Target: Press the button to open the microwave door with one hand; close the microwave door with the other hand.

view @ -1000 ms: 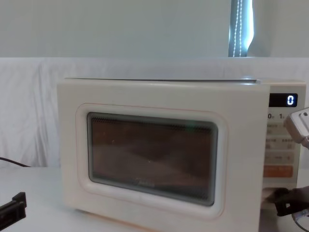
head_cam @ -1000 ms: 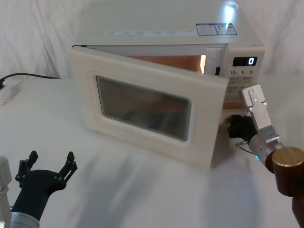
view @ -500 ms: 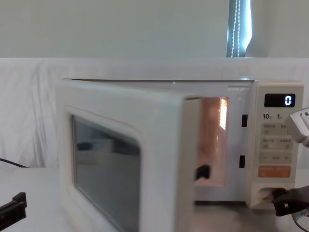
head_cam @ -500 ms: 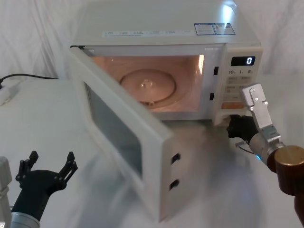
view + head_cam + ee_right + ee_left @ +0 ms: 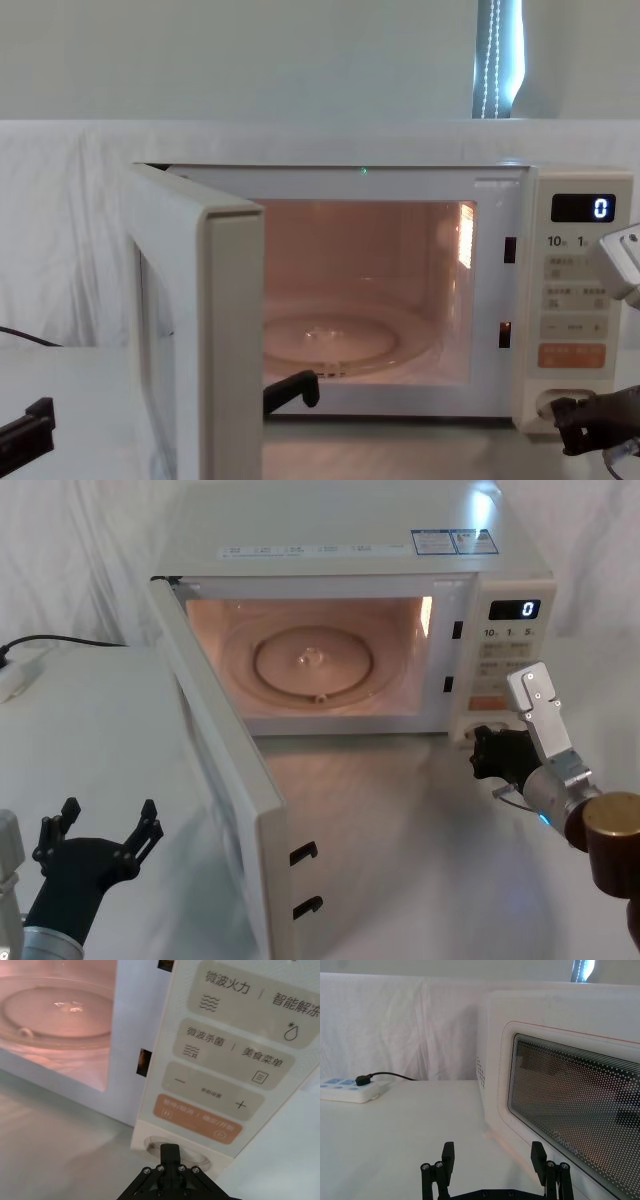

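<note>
The cream microwave door [image 5: 262, 865] stands swung wide open to the left, edge-on in the chest view [image 5: 232, 340]; its dark window [image 5: 580, 1130] faces the left wrist camera. The lit cavity holds a glass turntable [image 5: 314, 665]. My right gripper [image 5: 482, 752] is shut, its tip [image 5: 170, 1150] just in front of the pill-shaped button [image 5: 196, 1159] at the bottom of the control panel [image 5: 575, 300]. My left gripper [image 5: 100, 840] hovers open at the near left, its fingers [image 5: 448, 1152] spread a short way from the door's outer face.
A white power strip [image 5: 350, 1091] with a black cable lies at the far left on the white-covered table [image 5: 90, 740]. White cloth hangs behind the microwave. The open door reaches out toward the table's front.
The door swung from slightly ajar to fully open toward the left. My right gripper drew back a little from the button. The left arm stayed still.
</note>
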Robot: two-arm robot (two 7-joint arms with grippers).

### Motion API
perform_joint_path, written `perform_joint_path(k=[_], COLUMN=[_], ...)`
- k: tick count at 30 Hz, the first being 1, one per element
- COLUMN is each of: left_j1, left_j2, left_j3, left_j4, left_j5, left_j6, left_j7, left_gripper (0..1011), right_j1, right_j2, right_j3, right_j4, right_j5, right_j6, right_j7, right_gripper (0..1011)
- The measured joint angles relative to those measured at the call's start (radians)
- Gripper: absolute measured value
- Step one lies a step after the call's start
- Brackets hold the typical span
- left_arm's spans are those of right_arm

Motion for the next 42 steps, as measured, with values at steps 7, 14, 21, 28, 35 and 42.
perform_joint_path(k=[7,14,21,28,35,42], left_j1=[0.0,0.0,0.0,0.0,0.0,0.0], left_j2=[0.0,0.0,0.0,0.0,0.0,0.0], left_j3=[0.0,0.0,0.0,0.0,0.0,0.0], left_j4=[0.0,0.0,0.0,0.0,0.0,0.0], left_j5=[0.0,0.0,0.0,0.0,0.0,0.0], left_j6=[0.0,0.0,0.0,0.0,0.0,0.0], left_j7=[0.0,0.0,0.0,0.0,0.0,0.0], left_gripper=[1001,1001,1001,1001,1001,1001], right_j1=[-0.025,-0.065,-0.133,-0.233,-0.329,-0.404], right_j2=[0.016,0.033,0.049,0.059,0.054,0.048], right_j3=[-0.01,-0.007,0.013,0.052,0.098,0.118], right_j4=[-0.034,-0.1,-0.21,-0.347,-0.461,-0.539], right_j5=[0.013,0.039,0.096,0.167,0.237,0.25], right_j6=[0.01,0.018,0.018,0.011,-0.017,-0.046], right_j7=[0.015,0.032,0.056,0.048,0.017,-0.035], right_gripper=[0,0,0,74,260,469])
